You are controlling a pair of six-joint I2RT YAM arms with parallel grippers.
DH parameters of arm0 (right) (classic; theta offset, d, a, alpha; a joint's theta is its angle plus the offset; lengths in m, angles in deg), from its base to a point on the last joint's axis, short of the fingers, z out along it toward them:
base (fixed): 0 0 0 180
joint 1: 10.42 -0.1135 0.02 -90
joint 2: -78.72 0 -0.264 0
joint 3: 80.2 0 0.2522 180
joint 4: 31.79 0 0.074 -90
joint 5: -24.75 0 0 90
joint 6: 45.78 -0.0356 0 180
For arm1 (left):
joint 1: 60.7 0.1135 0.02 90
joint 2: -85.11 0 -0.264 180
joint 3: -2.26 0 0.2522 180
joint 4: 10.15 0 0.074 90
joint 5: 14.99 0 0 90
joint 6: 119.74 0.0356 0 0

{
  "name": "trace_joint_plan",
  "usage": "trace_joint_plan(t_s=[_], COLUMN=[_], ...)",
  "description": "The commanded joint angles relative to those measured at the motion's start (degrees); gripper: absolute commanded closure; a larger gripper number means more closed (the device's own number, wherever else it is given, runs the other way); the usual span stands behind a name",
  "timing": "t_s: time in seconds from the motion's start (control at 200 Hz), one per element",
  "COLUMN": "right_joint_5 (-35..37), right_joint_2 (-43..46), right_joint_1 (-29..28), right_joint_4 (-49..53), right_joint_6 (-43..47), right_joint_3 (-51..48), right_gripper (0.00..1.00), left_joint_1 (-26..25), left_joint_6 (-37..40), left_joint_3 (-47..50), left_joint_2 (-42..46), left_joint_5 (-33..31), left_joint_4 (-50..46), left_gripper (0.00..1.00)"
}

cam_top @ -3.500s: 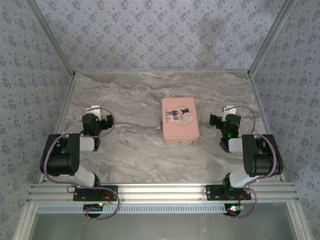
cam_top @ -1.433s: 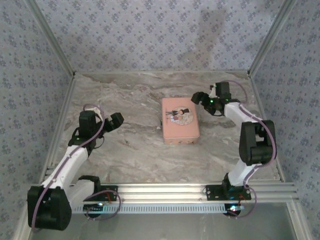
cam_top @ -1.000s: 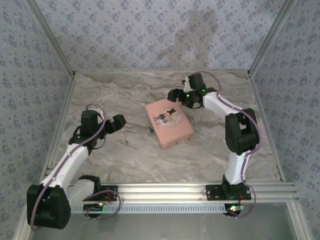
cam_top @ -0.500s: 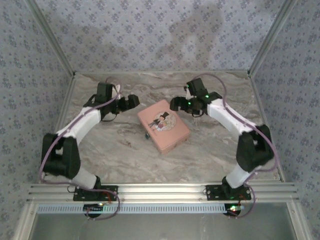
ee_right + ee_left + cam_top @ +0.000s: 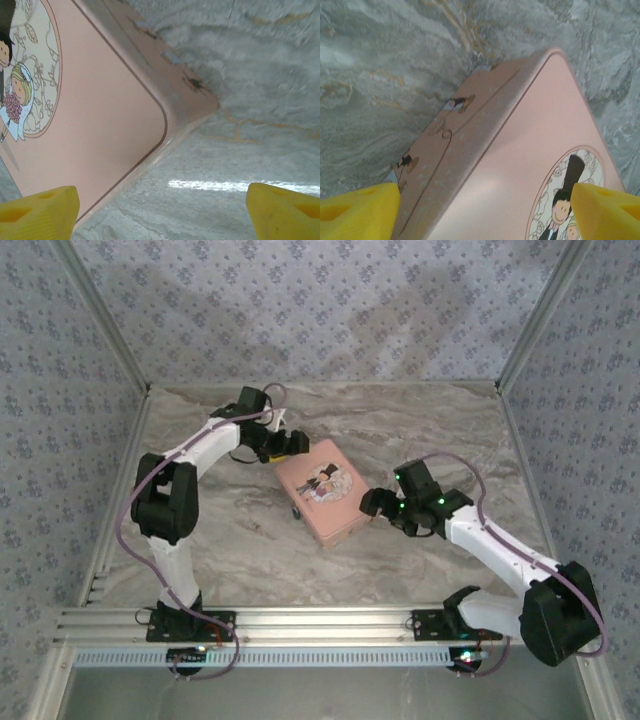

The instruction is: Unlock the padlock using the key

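nearest the arm bases ran the silver aluminium rail at the edge of the grey marble-patterned counter. beyond it the right fingers stood spread wide, holding nothing. in the right wrist view their yellow pads sat far apart at the two bottom corners, with bare counter and one rounded corner of the flat pink tin box ahead of them. the box lay just left of the right fingers, turned at an angle on the counter, lid up, with an oval drawing of a bride and groom on it. whether the right fingers touched the box's corner i could not tell.

a small dark thing sat against the box's near-left side, left of the right fingers and nearer than the left ones. it was too small to tell whether it was the padlock.

farther off, the left fingers hung at the box's far-left corner, also wide open and empty. in the left wrist view one pad sat beside the box's side wall and the other was over the lid by the drawing. behind everything rose the blue patterned walls.
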Motion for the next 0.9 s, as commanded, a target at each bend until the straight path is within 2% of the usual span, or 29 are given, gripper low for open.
trace_joint_plan(t_s=[0.0,0.23,0.57,0.645,0.894], right_joint_5=[-2.16,-3.51,-6.62,-9.14,-10.82], right_joint_2=[-0.99,-9.01,-23.5,-27.78,-39.18], right_joint_1=[-0.43,0.16,4.54,5.47,7.69], right_joint_4=[-6.61,-10.84,-12.21,-12.74,-10.9], right_joint_6=[-4.11,-2.03,4.09,5.29,9.66], right_joint_3=[-0.68,4.88,17.67,21.28,34.39], right_gripper=[0.12,0.14,0.18,0.21,0.22], left_joint_1=[-1.41,-3.22,-5.12,-5.46,-6.64], left_joint_6=[2.17,-2.06,-11.73,-14.0,-18.03], left_joint_3=[0.7,10.84,24.42,25.57,22.9], left_joint_2=[1.29,8.04,16.86,17.0,14.05], left_joint_5=[1.96,2.44,-1.05,-2.26,-6.15], left_joint_4=[-3.14,3.35,15.96,18.59,21.97], left_gripper=[0.13,0.15,0.15,0.15,0.16])
